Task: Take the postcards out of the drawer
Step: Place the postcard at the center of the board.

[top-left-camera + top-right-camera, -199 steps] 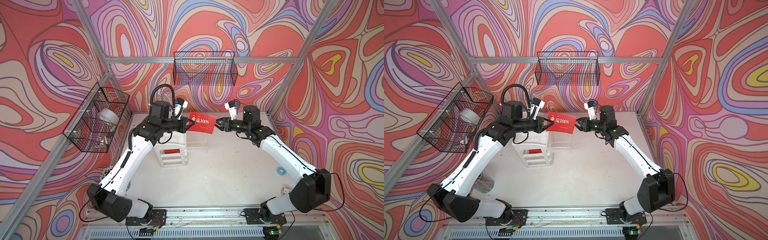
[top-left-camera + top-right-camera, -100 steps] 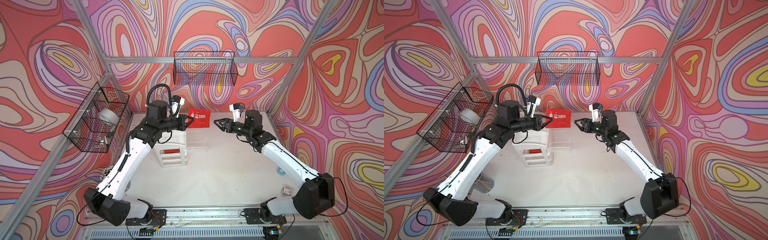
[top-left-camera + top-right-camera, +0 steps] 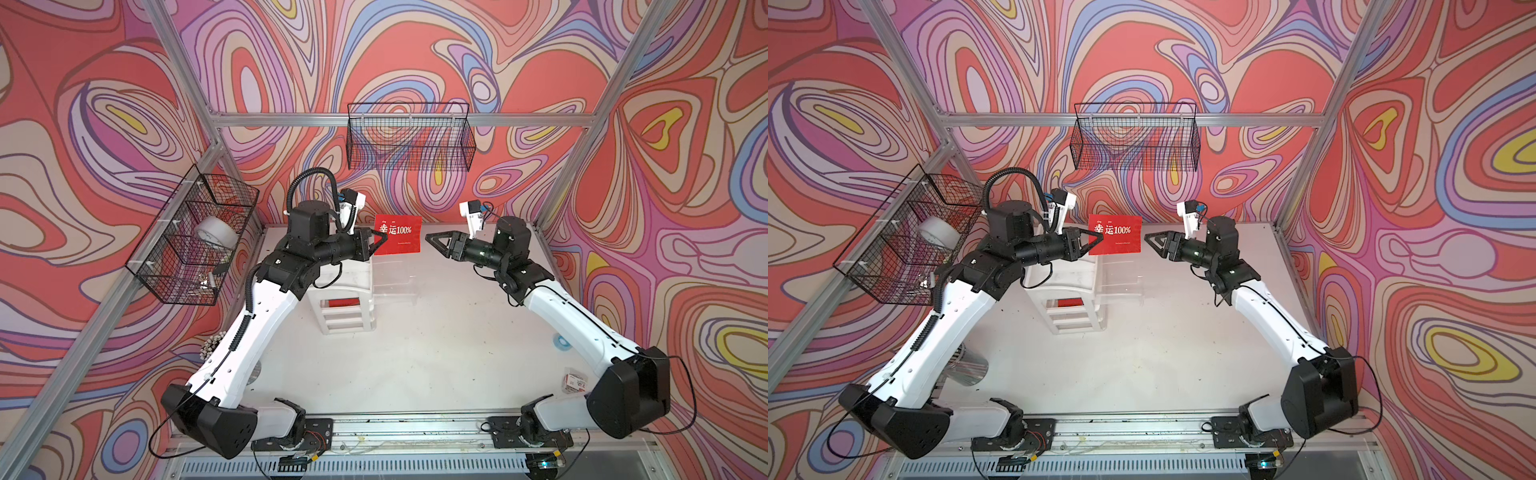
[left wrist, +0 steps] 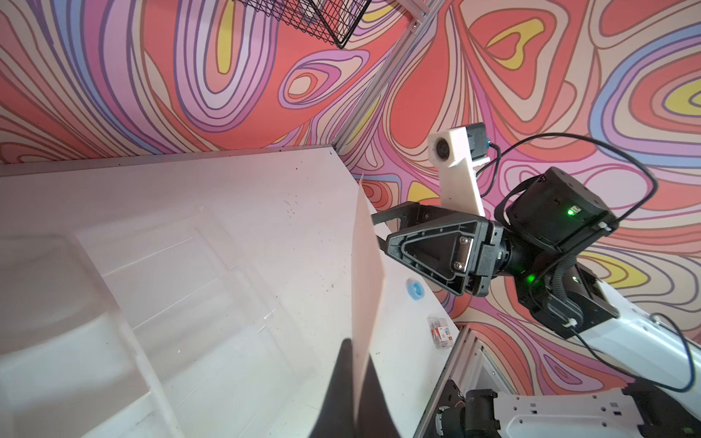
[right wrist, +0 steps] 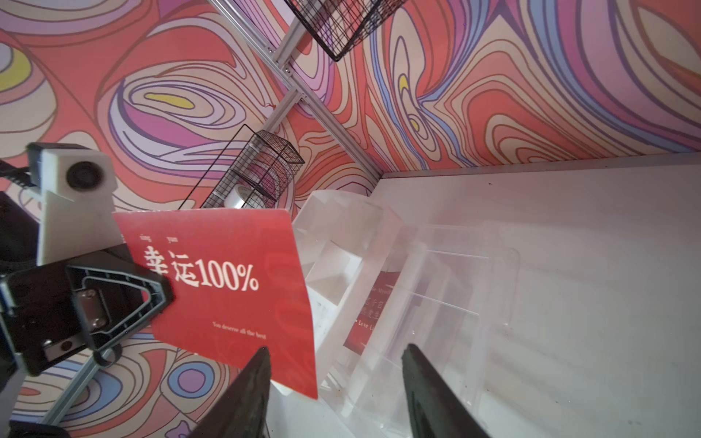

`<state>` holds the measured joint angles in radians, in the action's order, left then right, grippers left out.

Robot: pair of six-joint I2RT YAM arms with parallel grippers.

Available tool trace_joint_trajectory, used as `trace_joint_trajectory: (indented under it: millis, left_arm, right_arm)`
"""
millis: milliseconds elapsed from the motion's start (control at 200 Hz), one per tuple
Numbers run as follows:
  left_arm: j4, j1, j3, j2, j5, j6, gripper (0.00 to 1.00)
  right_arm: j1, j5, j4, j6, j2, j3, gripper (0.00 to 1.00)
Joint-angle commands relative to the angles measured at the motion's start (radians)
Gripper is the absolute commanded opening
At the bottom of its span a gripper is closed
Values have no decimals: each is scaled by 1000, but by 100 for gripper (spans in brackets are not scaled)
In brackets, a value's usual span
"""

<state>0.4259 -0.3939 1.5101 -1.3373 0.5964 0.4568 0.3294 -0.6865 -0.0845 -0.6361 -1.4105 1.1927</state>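
So my left gripper (image 3: 380,241) is pinched on one edge of a postcard (image 3: 398,234), standing it upright above the pulled-out drawer (image 3: 399,282) so the free edge faces my right gripper (image 3: 429,240), jaws spread and empty just beside it, probably for a handoff; another red card (image 3: 340,302) shows inside the white organizer (image 3: 369,291).

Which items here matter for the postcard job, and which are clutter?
Job: postcard in left end effector; second postcard behind clear plastic; clear drawer; white organizer; open right end effector.
Clutter: wire basket; side basket with tape roll; blue ring; small clear box.
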Motion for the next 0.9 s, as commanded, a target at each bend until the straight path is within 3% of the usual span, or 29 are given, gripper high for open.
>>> trace_joint_trajectory:
  millis: [0, 501, 896]
  left_arm:
    - [-101, -5, -33, 4, 80, 46, 0]
    - [-235, -5, -71, -20, 124, 87, 0]
    - [-250, -5, -97, -30, 89, 93, 0]
  right_arm:
    - [-1, -71, -106, -54, -21, 15, 56]
    - [26, -158, -315, -175, -68, -6, 40]
    - [26, -169, -344, -193, -40, -24, 14]
